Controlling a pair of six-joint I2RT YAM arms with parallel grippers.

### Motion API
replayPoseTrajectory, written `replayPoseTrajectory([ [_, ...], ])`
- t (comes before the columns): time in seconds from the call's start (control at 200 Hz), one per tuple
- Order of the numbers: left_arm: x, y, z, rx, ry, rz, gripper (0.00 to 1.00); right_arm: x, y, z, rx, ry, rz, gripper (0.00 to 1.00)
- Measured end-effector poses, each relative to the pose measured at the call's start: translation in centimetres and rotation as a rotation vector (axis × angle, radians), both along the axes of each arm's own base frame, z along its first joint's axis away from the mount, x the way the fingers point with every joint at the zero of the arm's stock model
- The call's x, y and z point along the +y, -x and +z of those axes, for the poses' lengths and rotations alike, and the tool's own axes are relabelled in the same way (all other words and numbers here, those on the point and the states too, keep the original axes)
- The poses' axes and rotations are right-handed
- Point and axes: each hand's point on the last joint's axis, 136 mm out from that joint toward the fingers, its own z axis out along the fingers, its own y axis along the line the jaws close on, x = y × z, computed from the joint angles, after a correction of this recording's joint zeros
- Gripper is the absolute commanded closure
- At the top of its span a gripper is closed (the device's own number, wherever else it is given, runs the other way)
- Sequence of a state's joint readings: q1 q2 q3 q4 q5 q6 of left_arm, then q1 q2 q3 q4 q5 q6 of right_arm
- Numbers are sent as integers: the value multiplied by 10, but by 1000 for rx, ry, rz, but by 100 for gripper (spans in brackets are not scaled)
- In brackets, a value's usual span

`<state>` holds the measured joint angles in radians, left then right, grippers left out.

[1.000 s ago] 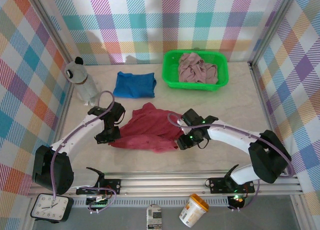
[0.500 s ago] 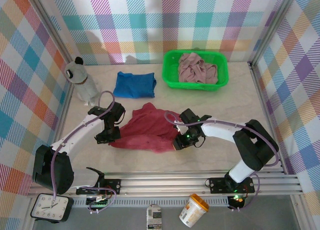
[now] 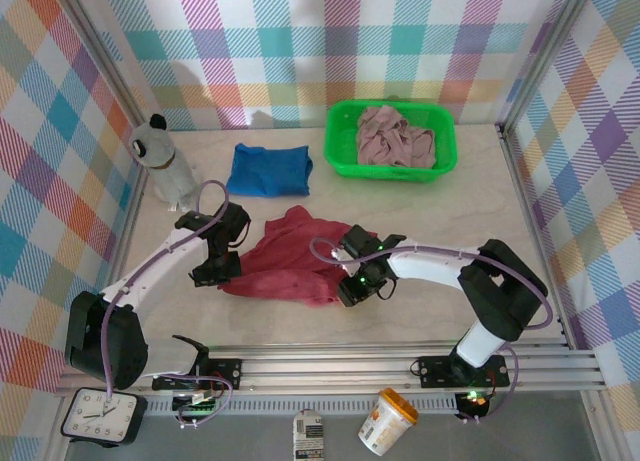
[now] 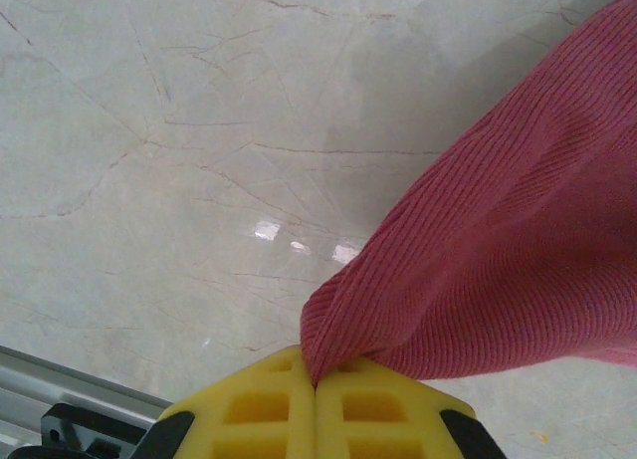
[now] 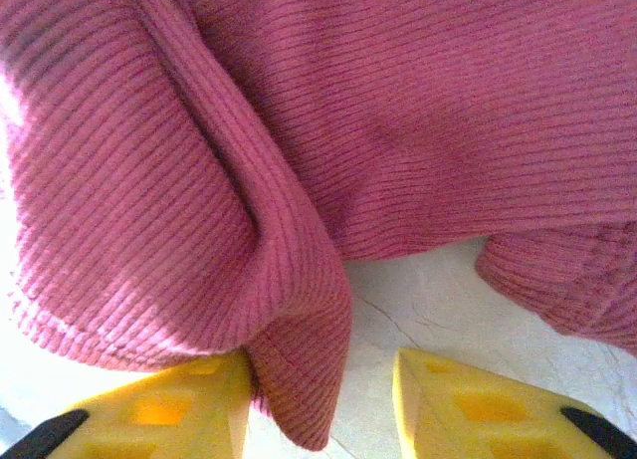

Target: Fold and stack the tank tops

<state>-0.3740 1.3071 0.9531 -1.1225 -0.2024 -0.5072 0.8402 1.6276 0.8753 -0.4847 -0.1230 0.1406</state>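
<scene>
The left gripper (image 4: 317, 377) is clenching its two yellow fingers (image 4: 259, 411) tightly on an edge of the dark red tank top (image 4: 498, 250). The ribbed cloth is bulging up and away to the right from the pinch, over the pale marbled table (image 4: 149, 130).

The right gripper (image 5: 323, 377) is holding its own yellow fingers apart. A hanging fold of the same red top (image 5: 398, 111) is dipping into the gap. The fold is leaning against one finger and leaving bare table before the other, so this gripper is released and grasping nothing.

Seen from above, the left gripper (image 3: 215, 271) is sitting at the left edge of the red top (image 3: 290, 256). The right gripper (image 3: 352, 286) is sitting at the top's near right edge. The top is lying crumpled and spread out in the middle of the table, between the two arms.

Toward the back wall, the royal blue tank top (image 3: 268, 169) is lying folded flat on the table, well apart from the red one. To its right, the pale pink tank top (image 3: 395, 139) is lying bunched inside a green basket (image 3: 335, 146). A clear bottle (image 3: 165, 171) is standing near the table's left edge.
</scene>
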Motion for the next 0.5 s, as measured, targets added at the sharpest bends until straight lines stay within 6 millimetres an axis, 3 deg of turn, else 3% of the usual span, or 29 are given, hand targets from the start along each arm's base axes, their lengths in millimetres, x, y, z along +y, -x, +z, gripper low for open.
replayPoseTrajectory([
  [0.155,0,-1,1,-4,2,0,100,-1,0,-2,-53,50,20,67],
  [0.36,-3,-7,9,-25,10,0,100,-2,-1,-2,-102,89,25,96],
  [0.5,-8,-20,35,-83,33,-1,100,-13,-9,20,-189,119,3,100],
])
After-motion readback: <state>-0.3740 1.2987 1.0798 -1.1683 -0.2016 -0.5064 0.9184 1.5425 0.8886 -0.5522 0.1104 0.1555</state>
